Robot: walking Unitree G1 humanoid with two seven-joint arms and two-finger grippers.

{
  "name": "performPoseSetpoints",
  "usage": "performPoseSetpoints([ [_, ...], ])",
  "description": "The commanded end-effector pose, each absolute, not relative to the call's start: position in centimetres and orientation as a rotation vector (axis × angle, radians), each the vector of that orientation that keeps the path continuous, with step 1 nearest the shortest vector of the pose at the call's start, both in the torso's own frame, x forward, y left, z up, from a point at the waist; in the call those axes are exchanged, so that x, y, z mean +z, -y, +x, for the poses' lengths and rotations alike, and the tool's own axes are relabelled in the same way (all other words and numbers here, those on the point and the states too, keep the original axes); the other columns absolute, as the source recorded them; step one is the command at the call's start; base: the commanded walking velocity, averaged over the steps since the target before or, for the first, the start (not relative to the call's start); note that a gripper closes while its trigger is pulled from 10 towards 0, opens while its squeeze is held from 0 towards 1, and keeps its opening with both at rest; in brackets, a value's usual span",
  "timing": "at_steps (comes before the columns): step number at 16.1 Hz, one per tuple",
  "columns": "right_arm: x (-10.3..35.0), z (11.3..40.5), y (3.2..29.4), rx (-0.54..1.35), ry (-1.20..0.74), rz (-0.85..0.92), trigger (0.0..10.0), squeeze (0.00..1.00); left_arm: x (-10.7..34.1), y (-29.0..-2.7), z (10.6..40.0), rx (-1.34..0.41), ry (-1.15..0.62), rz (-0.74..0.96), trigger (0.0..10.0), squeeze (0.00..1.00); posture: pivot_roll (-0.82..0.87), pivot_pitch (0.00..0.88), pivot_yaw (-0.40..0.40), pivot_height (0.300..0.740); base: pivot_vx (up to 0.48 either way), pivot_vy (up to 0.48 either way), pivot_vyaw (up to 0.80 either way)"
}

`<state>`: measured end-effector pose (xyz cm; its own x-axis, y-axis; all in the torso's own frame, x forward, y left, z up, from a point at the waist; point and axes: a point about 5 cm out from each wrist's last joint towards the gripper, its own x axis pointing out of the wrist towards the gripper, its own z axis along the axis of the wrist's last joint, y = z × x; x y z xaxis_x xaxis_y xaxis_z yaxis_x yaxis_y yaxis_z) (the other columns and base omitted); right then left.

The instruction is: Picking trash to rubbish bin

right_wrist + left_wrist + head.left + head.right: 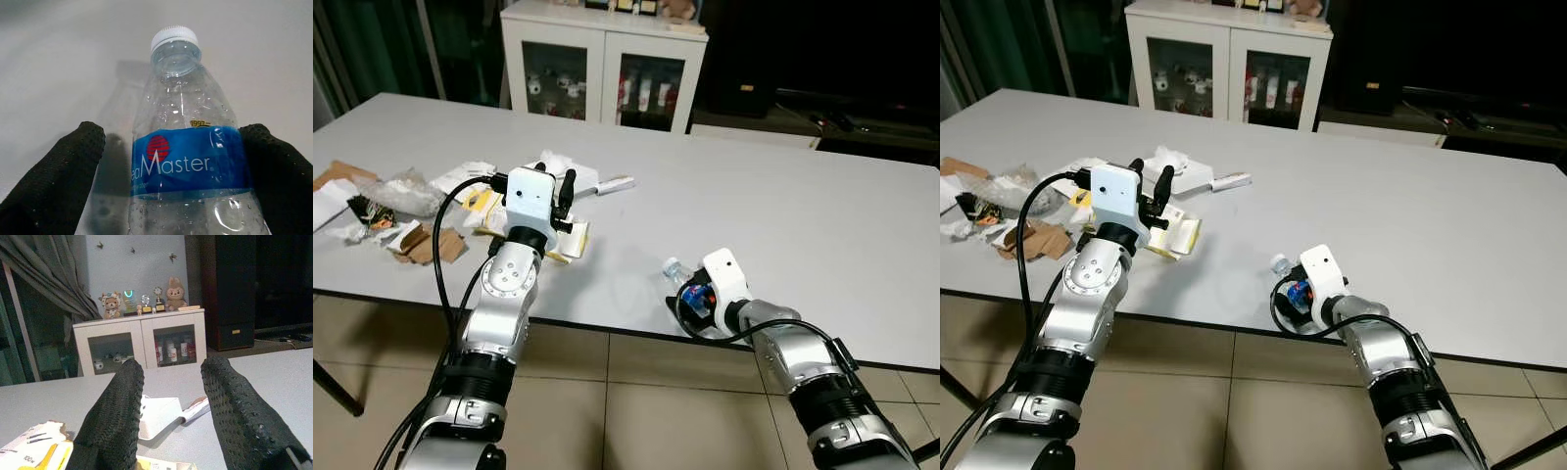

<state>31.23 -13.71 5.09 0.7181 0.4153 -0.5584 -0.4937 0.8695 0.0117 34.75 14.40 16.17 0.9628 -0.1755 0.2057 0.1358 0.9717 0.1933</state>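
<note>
The right gripper (171, 196) lies low at the near edge of the white table (803, 215), its two black fingers (58, 171) spread to either side of a clear plastic water bottle (188, 161) with a blue label and white cap; the bottle sits between the pads, its cap pointing away from the wrist, and whether the pads actually press its sides cannot be told. The left gripper (171, 416) is raised over the table, fingers (117, 416) parted and holding nothing, pointing toward the far side. Just beneath and ahead of it lies a yellow-and-white paper wrapper (570, 238), and beyond that a white box (156, 413) and a small white tube (615, 184). Off to that gripper's left side sits a scatter of trash: torn brown cardboard (431, 245), crumpled clear plastic (406, 191) and white paper scraps (328, 206). Past the far edge of the table stands a white cabinet (602, 64) with glass doors
</note>
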Motion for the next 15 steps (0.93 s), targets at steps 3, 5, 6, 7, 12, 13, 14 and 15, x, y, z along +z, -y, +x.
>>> performPoseSetpoints([
  [3,1.04,28.62,14.68,0.475,-0.768,-0.116,0.0,0.00,15.77,-13.90,34.75,-0.189,0.201,0.196,10.0,0.00,0.01,0.015,-0.023,0.740,0.000,0.000,0.00],
  [5,1.21,28.81,14.47,0.480,-0.757,-0.116,0.0,0.00,15.77,-13.93,34.76,-0.188,0.199,0.199,10.0,0.00,0.01,0.016,-0.023,0.740,0.000,0.000,0.00],
  [6,1.41,28.97,14.28,0.488,-0.745,-0.114,0.0,0.00,15.80,-14.01,34.78,-0.187,0.199,0.200,10.0,0.00,0.01,0.016,-0.023,0.740,0.000,0.000,0.00],
  [7,1.48,29.05,14.27,0.487,-0.741,-0.113,0.0,0.00,15.81,-14.00,34.80,-0.187,0.198,0.200,10.0,0.00,0.01,0.016,-0.023,0.740,0.000,0.000,0.00],
  [12,1.69,29.28,14.24,0.486,-0.726,-0.111,0.0,0.00,15.76,-14.01,34.77,-0.183,0.197,0.199,10.0,0.00,0.01,0.017,-0.026,0.740,0.000,0.000,0.00],
  [13,1.71,29.29,14.24,0.486,-0.723,-0.110,0.0,0.00,15.74,-14.01,34.76,-0.182,0.197,0.199,10.0,0.00,0.01,0.017,-0.028,0.740,0.000,0.000,0.00],
  [14,1.72,29.30,14.25,0.486,-0.720,-0.108,0.0,0.00,15.73,-14.01,34.75,-0.182,0.196,0.199,10.0,0.00,0.01,0.018,-0.029,0.740,0.000,0.000,0.00],
  [15,1.71,29.29,14.24,0.485,-0.718,-0.107,0.0,0.00,15.71,-14.02,34.73,-0.181,0.196,0.199,10.0,0.00,0.01,0.019,-0.029,0.740,0.000,0.000,0.00],
])
